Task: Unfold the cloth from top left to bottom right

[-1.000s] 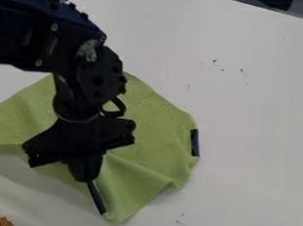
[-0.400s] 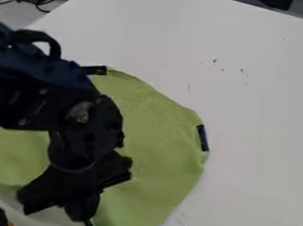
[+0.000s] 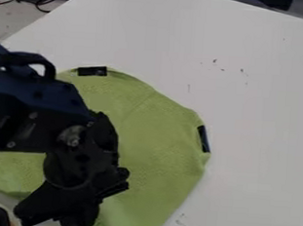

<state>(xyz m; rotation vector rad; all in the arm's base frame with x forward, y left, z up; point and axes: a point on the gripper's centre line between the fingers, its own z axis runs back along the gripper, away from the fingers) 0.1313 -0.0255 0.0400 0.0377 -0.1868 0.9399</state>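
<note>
The black gripper (image 3: 63, 207) hangs over the near part of the green cloth (image 3: 158, 145) — whether its grip is closed or apart, I cannot tell

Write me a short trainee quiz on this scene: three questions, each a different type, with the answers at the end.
1. True or false: the green cloth is crumpled into a tight ball on the white table.
2. Which of these is at the cloth's right edge? a) a red button b) a dark strip c) a white string
3. Fill in: the robot arm enters the picture from its ____ edge.

Key: 1 false; 2 b; 3 left.
</note>
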